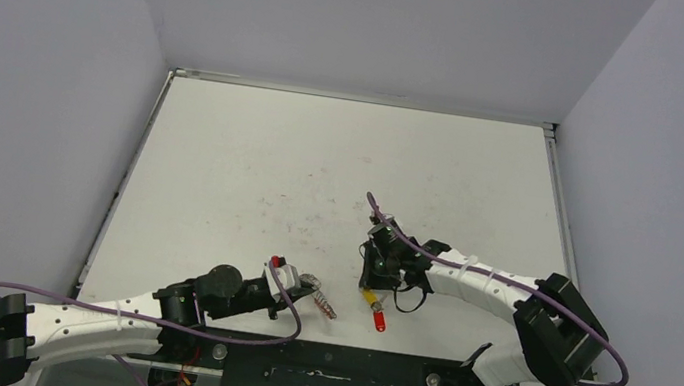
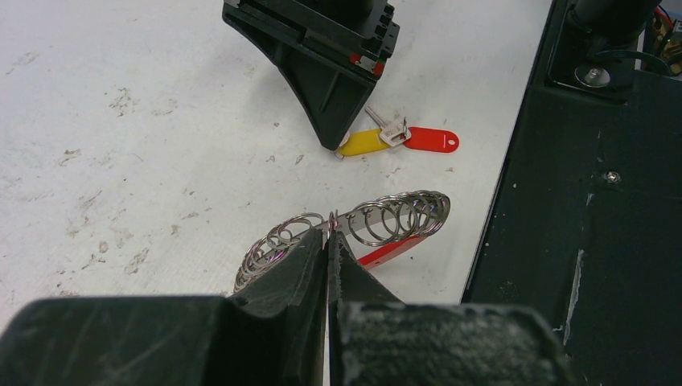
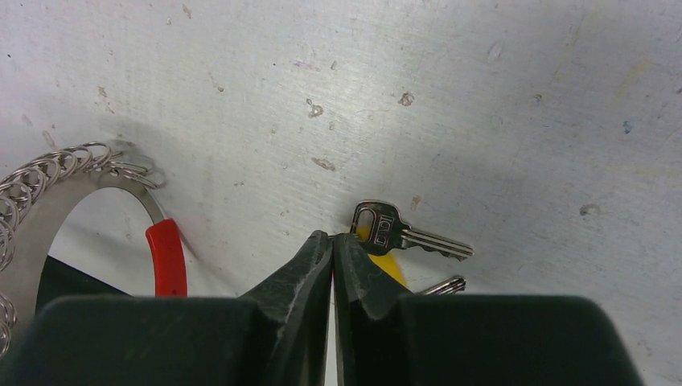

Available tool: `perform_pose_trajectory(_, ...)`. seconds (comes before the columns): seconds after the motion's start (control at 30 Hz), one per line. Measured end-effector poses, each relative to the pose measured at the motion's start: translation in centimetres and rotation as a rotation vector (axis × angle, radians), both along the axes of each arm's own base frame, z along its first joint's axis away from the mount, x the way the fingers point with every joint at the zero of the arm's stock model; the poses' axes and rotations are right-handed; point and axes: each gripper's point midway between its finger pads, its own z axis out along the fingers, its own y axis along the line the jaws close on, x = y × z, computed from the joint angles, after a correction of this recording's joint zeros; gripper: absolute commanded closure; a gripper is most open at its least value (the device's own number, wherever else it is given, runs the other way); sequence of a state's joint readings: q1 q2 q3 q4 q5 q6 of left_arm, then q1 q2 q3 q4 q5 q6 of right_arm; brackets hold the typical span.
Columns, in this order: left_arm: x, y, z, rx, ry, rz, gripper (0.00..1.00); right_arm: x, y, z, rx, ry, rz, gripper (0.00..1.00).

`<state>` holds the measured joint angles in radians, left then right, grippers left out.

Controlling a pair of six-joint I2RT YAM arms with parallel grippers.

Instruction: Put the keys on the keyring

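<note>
Left pincer: pressed together on the keyring, pinching the wire where the coils meet the flat band. I note the loop is carried low over the table, close to the near edge and left of its middle. The ring's red sleeve shows on the underside of the arc.

Right pincer: fingers drawn almost together, with only a hairline gap visible between them. It stands upright, tips down on the table at the bunch of keys. From the right wrist view the tips sit against the bow of one silver key. I cannot tell whether any metal is actually caught between them.

The keys lie flat near the near edge, about midway along it, just right of the keyring and apart from it. The yellow head lies nearest the right pincer's tips. The red head points toward the near edge.
</note>
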<state>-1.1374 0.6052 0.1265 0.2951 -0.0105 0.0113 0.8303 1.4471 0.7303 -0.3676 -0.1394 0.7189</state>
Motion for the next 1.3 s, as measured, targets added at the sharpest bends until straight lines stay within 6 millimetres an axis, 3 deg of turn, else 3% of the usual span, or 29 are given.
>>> perform_pose_trajectory(0.2,0.0,0.0,0.0,0.000,0.000,0.000,1.00,0.1,0.2,0.3,-0.009,-0.010,0.028,0.94)
perform_pose_trajectory(0.37,0.0,0.1,0.1,-0.003,-0.002,0.000,1.00,0.6,0.6,1.1,-0.023,-0.044,0.061,0.73)
perform_pose_trajectory(0.77,-0.1,0.2,0.2,-0.005,-0.002,0.000,1.00,-0.7,-2.6,1.5,-0.206,-0.092,0.102,0.57)
perform_pose_trajectory(1.0,-0.1,0.2,0.2,-0.006,-0.003,0.000,1.00,-2.4,-4.7,1.2,-0.221,-0.063,0.064,0.54)
perform_pose_trajectory(1.17,-0.1,0.1,0.2,-0.007,-0.003,0.000,1.00,-4.1,-6.2,-0.5,-0.185,0.034,-0.009,0.56)
perform_pose_trajectory(1.3,-0.1,0.1,0.3,-0.009,-0.004,0.000,1.00,-4.4,-6.2,-1.0,-0.101,0.096,-0.093,0.56)
